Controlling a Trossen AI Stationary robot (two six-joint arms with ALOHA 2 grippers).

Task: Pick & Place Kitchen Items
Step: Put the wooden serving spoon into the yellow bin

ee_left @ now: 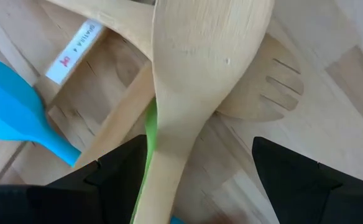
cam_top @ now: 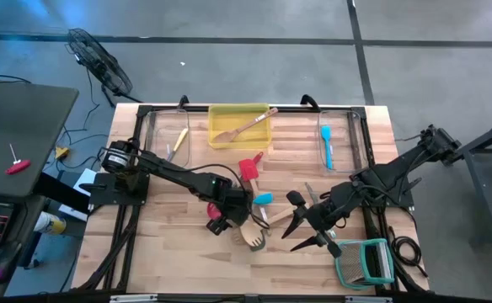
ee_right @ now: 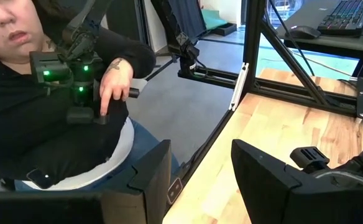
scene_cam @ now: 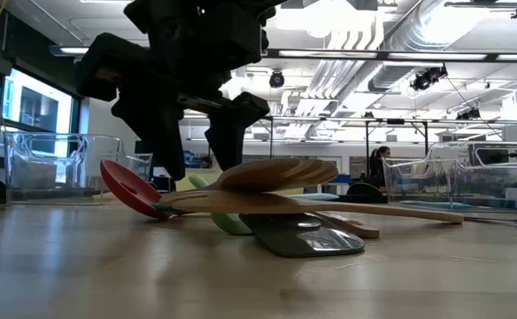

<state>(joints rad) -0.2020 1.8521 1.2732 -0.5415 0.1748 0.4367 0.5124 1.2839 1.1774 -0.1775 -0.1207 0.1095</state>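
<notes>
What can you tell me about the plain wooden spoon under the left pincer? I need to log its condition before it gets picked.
The wooden spoon is pale, smooth, unpainted wood with a broad oval bowl narrowing to a flat handle. It lies on top of the utensil pile, crossing a slotted wooden spatula and a green utensil beneath its handle. No cracks or stains show. The left pincer hovers open above the handle, its fingers on either side, not visibly touching it.

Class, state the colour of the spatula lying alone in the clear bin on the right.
Blue spatula; high view.
</notes>
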